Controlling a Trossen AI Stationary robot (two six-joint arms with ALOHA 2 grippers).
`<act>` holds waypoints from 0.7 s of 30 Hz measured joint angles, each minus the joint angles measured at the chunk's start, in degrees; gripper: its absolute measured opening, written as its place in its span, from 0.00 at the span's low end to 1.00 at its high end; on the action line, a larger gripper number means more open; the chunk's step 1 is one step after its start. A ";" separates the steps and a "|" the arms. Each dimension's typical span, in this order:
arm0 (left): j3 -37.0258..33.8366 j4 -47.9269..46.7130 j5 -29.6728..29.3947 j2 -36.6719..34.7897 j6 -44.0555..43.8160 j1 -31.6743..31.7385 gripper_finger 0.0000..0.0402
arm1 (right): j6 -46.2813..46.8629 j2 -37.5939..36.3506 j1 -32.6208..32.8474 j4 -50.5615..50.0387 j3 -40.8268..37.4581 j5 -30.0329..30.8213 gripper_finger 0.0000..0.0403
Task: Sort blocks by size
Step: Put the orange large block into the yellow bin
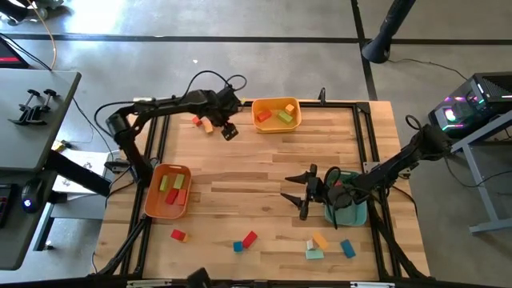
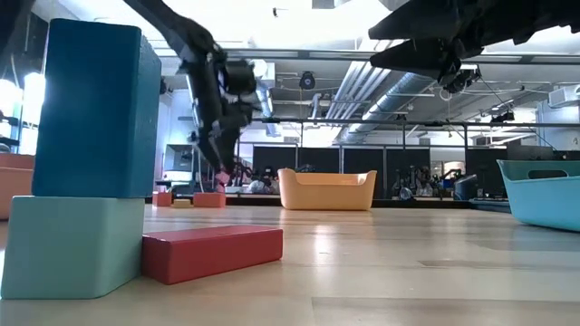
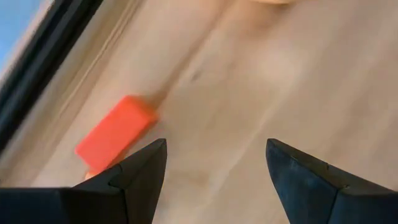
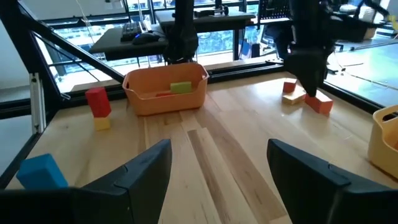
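While both arms hang over the wooden table point(image 1: 256, 172), three trays sit on it: an orange tray point(image 1: 167, 191) at the left edge, a yellow tray point(image 1: 276, 114) at the far side, and a teal tray point(image 1: 346, 210) at the right, partly under the right arm.

Loose blocks on the bare wood number about ten in the overhead view. Two lie at the far left beside the left gripper: a red block point(image 1: 196, 120) and an orange block point(image 1: 208, 126) just beside it. Eight lie along the near edge: a small red block point(image 1: 178, 235), a small yellow-orange block, a small blue cube point(image 1: 238, 246), a red bar point(image 1: 250, 239), an orange piece point(image 1: 320, 240), a small whitish block, a pale teal block point(image 1: 314, 254) and a blue block point(image 1: 348, 249).

Inside the orange tray are about five pieces, green, yellow and red, lying close together. In the yellow tray are about three, a green, an orange-red and a yellow one. What the teal tray holds cannot be told, since the arm covers it.

The left gripper point(image 1: 230, 131) hovers just beside the red and orange pair, its fingers apart and empty. The right gripper point(image 1: 306, 192) hangs over mid-table just left of the teal tray, fingers likewise spread, gripping nothing.
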 joint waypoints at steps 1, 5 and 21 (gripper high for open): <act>0.00 -0.03 -0.33 -0.94 1.88 -1.16 0.65 | 0.00 0.00 0.00 0.11 0.00 0.00 0.65; 0.02 -1.40 -2.63 -3.08 12.21 -4.41 0.65 | -0.02 0.00 0.00 0.07 0.00 0.00 0.65; 0.00 3.07 -11.65 7.08 27.21 3.28 0.65 | -2.00 0.00 -0.83 -0.54 -0.01 0.26 0.65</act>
